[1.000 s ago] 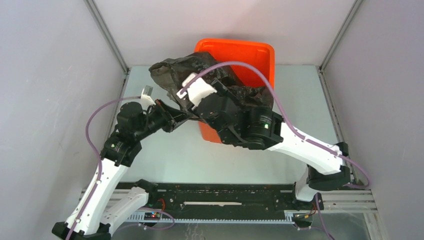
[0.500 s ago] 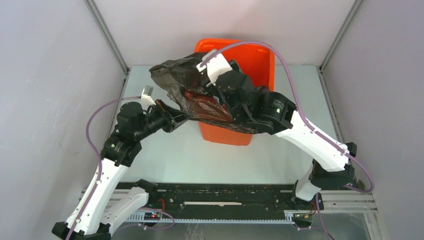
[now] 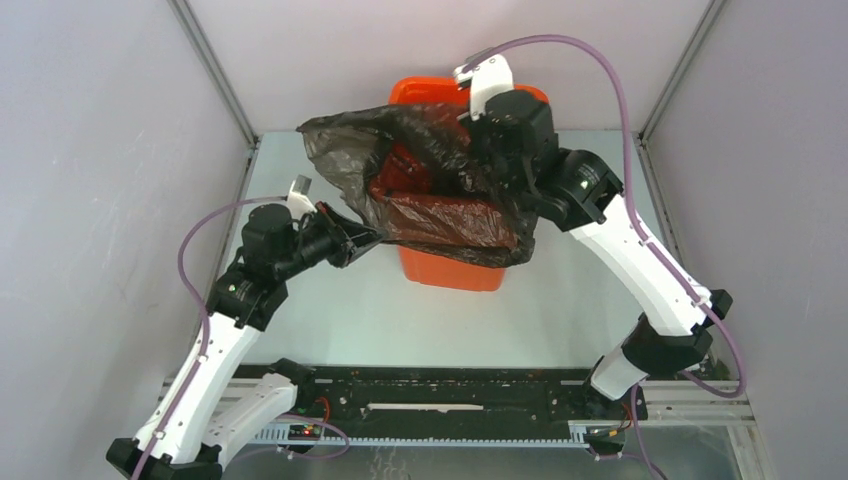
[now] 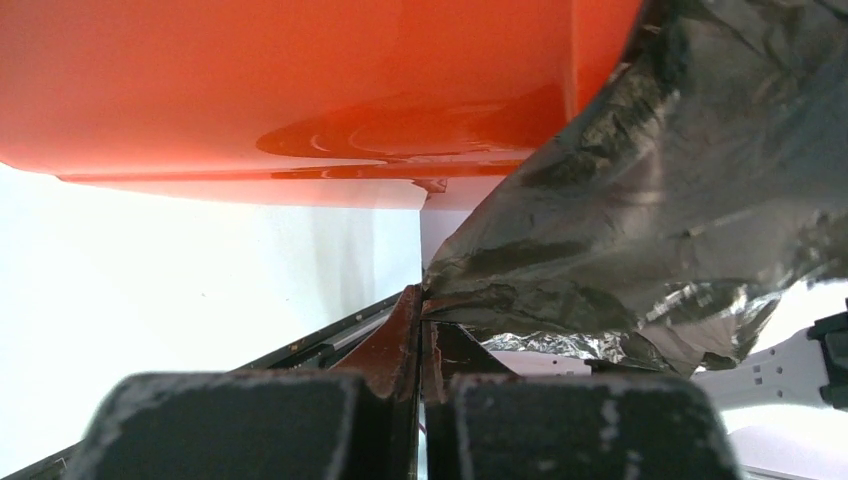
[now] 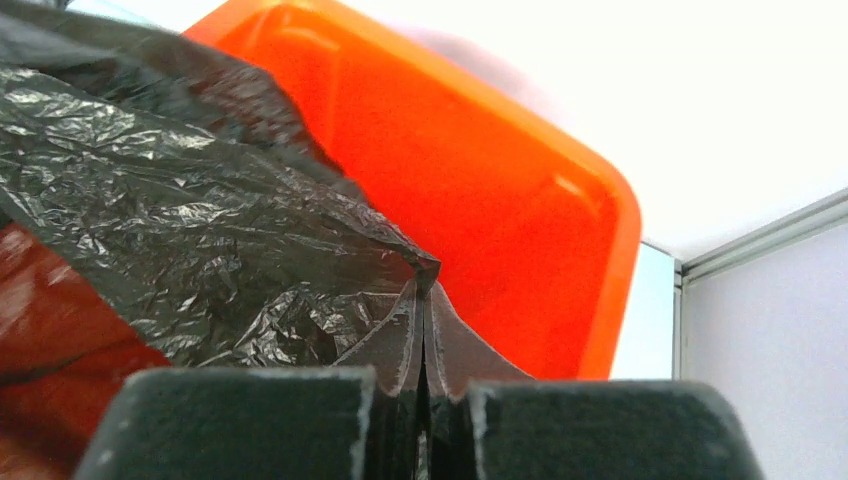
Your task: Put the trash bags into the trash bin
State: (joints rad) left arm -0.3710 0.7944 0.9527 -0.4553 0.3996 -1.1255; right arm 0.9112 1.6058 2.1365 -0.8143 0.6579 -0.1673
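My left tool (image 4: 422, 305) is pinched tight on the near-left edge of the thin glossy black plastic trash bag (image 3: 345, 150), my right tool (image 5: 425, 295) is clamped on its far edge, and it hangs spread open over the tall orange plastic bin (image 3: 523, 108) on the pale bench (image 3: 350, 310).

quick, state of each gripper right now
Left gripper: closed, pinching an edge of the trash bag.
Right gripper: closed, pinching another part of the trash bag.
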